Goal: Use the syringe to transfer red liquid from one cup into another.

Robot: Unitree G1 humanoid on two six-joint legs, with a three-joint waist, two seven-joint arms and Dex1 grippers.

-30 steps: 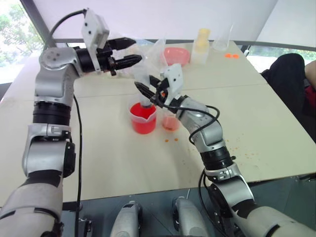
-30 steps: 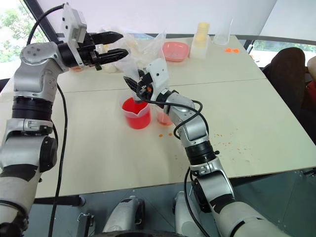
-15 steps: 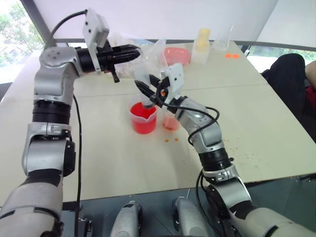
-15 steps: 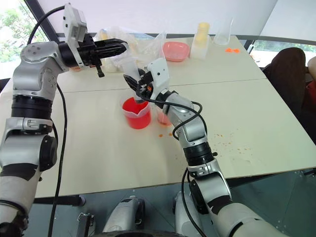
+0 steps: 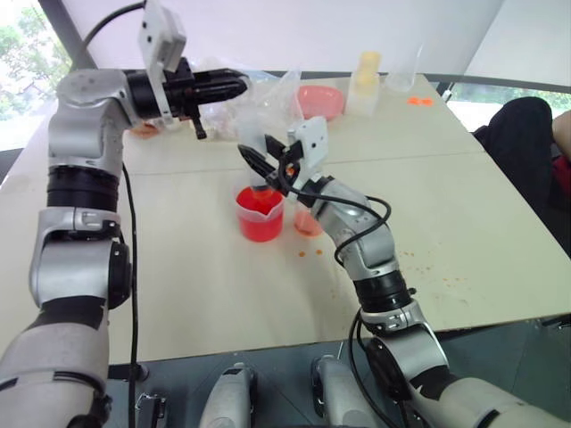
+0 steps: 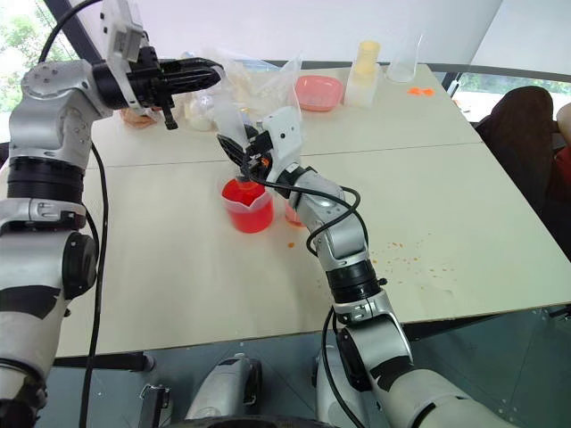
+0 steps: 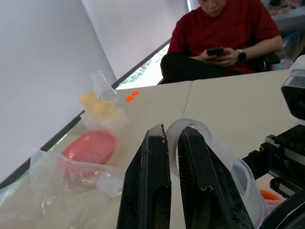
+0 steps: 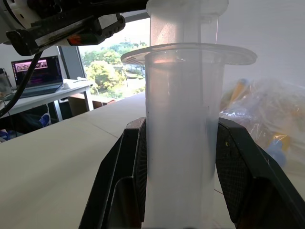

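Two black-fingered grippers worked over the beige table (image 5: 464, 214): the right gripper (image 5: 264, 162) was clamped on the large clear plastic syringe (image 8: 183, 133), standing upright with its lower end in the spouted clear beaker of bright red liquid (image 5: 259, 218). The left gripper (image 5: 234, 86) had its jaws pinched together beside the syringe's plunger top (image 7: 190, 138). The smaller clear cup (image 5: 308, 220) stood just beside the beaker; no readable writing appeared anywhere.

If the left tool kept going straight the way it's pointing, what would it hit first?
The left tool is already closed at the plunger top of the syringe, so it would push that first. Beyond it sits the crumpled plastic bag, probably lower than its line; depth is unclear.
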